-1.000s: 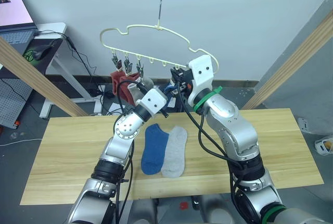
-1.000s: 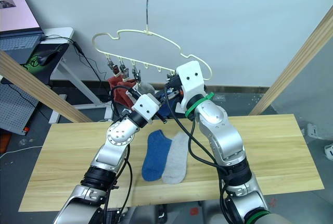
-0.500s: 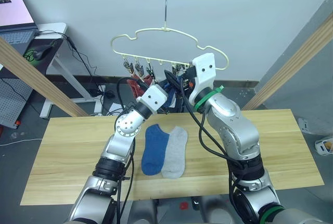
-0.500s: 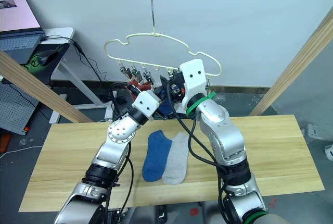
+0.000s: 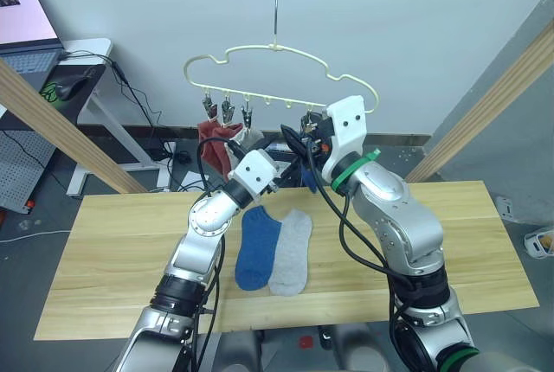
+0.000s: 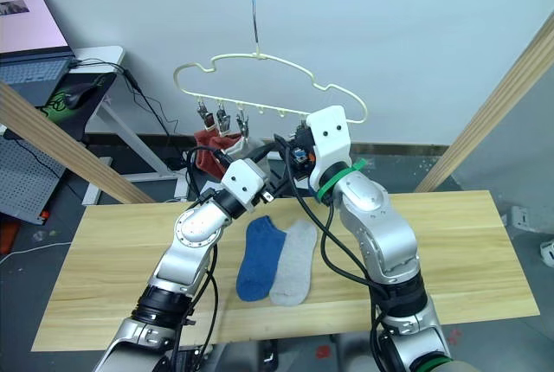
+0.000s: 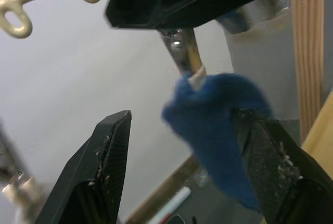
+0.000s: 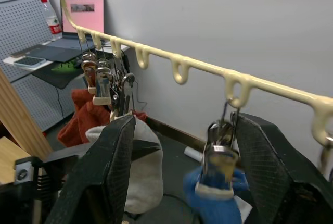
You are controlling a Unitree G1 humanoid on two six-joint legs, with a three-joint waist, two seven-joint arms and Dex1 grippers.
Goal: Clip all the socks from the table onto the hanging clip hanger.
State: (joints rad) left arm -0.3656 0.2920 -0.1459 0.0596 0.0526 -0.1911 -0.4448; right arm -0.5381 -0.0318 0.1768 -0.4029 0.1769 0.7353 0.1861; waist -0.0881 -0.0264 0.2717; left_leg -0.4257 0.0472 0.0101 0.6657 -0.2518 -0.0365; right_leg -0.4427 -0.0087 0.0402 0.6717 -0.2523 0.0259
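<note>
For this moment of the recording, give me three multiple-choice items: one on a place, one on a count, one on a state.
1. Where do the blue sock and grey sock lie?
A. On the floor
B. Side by side on the table
C. On the laptop

2. How many socks lie on the table?
A. Two
B. Four
C. Six

3. How does the blue sock at the right tool hang?
A. Draped over the pole
B. Loose in the tool
C. Held in a clip of the clip hanger

Answers: 1 B, both rest touching on the wood between the arms. 2 A, one blue, one grey. 3 C, the right wrist view shows the clip pinching it between the open fingers.
</note>
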